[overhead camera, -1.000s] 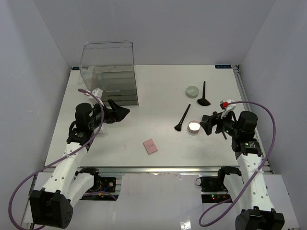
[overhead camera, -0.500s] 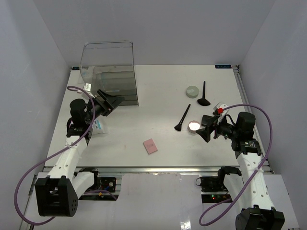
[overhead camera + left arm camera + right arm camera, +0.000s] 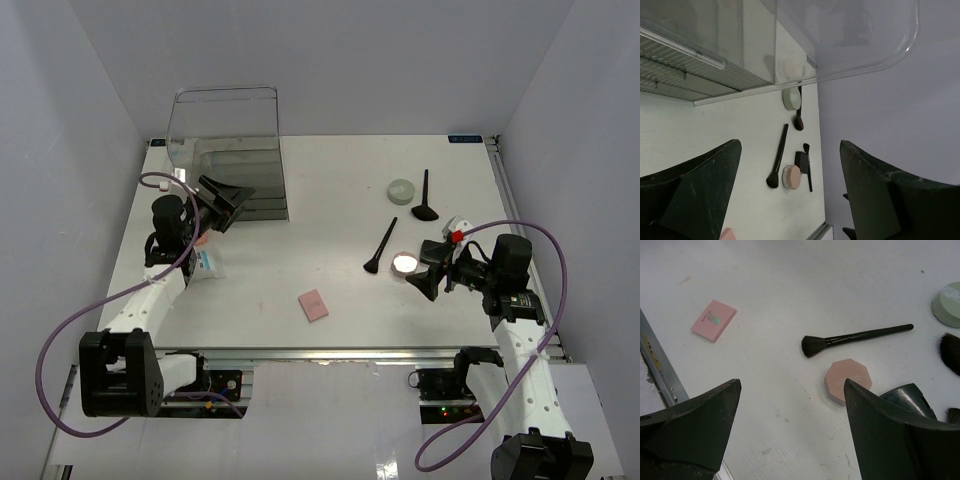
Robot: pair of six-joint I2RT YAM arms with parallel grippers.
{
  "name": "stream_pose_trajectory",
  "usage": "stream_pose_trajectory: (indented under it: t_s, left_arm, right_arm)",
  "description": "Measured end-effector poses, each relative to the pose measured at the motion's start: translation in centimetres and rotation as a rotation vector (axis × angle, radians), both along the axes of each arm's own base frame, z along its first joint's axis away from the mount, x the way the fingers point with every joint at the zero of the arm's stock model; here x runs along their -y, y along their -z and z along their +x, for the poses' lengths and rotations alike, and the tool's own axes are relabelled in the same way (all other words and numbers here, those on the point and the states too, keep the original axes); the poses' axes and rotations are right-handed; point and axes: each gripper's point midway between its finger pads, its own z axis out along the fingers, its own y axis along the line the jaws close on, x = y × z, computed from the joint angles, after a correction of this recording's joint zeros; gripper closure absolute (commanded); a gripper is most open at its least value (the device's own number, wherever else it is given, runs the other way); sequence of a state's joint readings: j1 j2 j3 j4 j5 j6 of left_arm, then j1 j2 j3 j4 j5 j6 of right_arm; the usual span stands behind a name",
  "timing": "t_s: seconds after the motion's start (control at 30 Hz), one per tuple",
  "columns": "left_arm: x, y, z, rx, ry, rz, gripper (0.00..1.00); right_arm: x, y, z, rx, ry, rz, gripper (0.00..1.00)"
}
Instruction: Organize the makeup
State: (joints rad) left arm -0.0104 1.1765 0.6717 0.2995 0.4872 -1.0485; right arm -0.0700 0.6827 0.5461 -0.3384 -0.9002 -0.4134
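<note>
Clear plastic box (image 3: 225,150) stood at the far-left corner of the white table (image 3: 300,250). L gripper (image 3: 232,205) hung just in front of the box, jaws spread wide w/ nothing btwn them. Its wrist view looked past both fingers (image 3: 695,185) across the table to the makeup. Under the L arm lay a small white-and-blue item (image 3: 207,263); couldn't tell what it was.

Pink rectangular palette (image 3: 313,305) lay flat near the front edge, approx mid-table, well apart from the rest.

Further right came the main cluster. Long black brush (image 3: 381,245) lay diagonal, bristles toward the near side, w/ the pink octagonal compact (image 3: 848,381) just beside its bristle end, not touching. Behind those sat the grey-green round disc (image 3: 401,190), and just right of it a second black brush (image 3: 425,200), fat head toward the near side. Black square compact (image 3: 801,161) sat btwn that head and the octagonal compact, w/ a thin brush (image 3: 808,172) right alongside it.

R gripper (image 3: 420,268) hovered just right of the octagonal compact, jaws wide apart, holding nothing.

All makeup seen lay on the open table, outside the box.
</note>
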Motion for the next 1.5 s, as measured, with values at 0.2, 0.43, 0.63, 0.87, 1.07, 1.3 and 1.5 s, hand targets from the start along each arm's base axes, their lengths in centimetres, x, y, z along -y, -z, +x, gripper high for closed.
stream_pose_trajectory:
  t_s: [0.2,0.43,0.63,0.87,1.07,1.3,1.5]
  left_arm:
    - [-2.7,2.0,1.9,-0.050,-0.072,-0.006,0.22]
    - [-5.8,6.2,4.1,-0.140,-0.135,-0.031,0.29]
    - [-6.0,6.6,5.7,-0.138,-0.120,-0.048,0.32]
    - [-6.1,5.7,7.2,-0.104,-0.099,-0.065,0.54]
    - [-6.0,6.3,7.7,-0.119,-0.063,-0.118,0.69]
    - [-6.1,5.9,7.7,-0.122,-0.031,-0.172,0.88]
    - [-6.0,5.9,7.0,-0.118,-0.017,-0.201,1.00]
  right_arm:
    - [-0.4,-0.2,-0.3,0.023,-0.038,0.003,0.08]
    - [-0.6,-0.2,-0.5,0.040,-0.065,0.003,0.06]
    - [-0.7,-0.2,-0.6,0.051,-0.080,0.002,0.05]
    - [-0.7,0.4,-0.7,0.036,-0.081,0.003,0.05]
    - [-0.7,0.3,-0.7,0.037,-0.084,0.003,0.05]
    - [-0.8,0.2,-0.8,0.043,-0.091,0.007,0.05]
    - [-0.9,0.4,-1.0,0.042,-0.109,0.018,0.04]
